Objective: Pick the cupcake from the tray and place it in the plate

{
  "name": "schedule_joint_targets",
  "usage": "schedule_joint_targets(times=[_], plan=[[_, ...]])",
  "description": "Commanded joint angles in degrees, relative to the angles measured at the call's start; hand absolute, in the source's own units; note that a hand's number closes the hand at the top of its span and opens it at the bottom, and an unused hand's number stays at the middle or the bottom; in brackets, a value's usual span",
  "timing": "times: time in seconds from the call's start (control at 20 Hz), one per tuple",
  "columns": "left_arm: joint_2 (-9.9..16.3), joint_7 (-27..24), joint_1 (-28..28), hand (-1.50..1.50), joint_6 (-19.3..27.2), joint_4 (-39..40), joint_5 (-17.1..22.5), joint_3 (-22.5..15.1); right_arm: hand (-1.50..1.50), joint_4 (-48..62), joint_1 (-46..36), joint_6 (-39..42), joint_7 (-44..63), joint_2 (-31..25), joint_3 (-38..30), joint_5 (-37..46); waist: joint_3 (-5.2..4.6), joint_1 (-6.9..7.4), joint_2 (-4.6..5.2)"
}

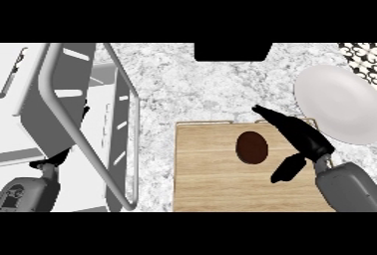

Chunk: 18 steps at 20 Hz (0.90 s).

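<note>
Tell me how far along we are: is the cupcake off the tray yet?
Not yet. Nothing looks done: the cupcake sits on the wooden tray and the plate holds nothing. In hand: the right hand is open beside the cupcake, fingers straight, not touching it. The left hand shows low at left. Left: grasp, lift, place in plate.

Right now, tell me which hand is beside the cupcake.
The right hand, open over the wooden tray beside the cupcake; the left hand is by the rack.
</note>
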Motion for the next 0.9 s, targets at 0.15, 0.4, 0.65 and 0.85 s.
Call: schedule_joint_targets(times=[0.15, 0.4, 0.65, 0.85], plan=[[-1.8, -0.1, 2.2, 0.00, -0.8, -2.4, -2.9, 0.6, -1.50, 2.1, 2.2, 0.7, -0.7, 3.9, -0.3, 7.3, -0.18, -0.06, 0.02], [-2.7, -1.6, -1.8, 0.00, -2.1, 3.0, -3.7, 2.1, -1.50, 7.6, -3.0, 1.1, 1.7, 9.2, -0.8, 11.4, -0.19, -0.02, 0.10], [-4.1, 2.9, 2.4, 0.00, -0.2, -5.8, -4.4, 0.5, -1.50, 9.6, -4.2, 2.1, 0.7, 10.5, -0.7, 14.5, -0.17, 0.22, 0.03], [-3.7, 1.2, 0.8, 0.00, -1.5, -2.0, -4.1, 1.9, 1.50, 14.1, -5.9, 5.4, -4.0, 10.0, -0.3, 15.1, -0.18, 0.25, 0.12]])
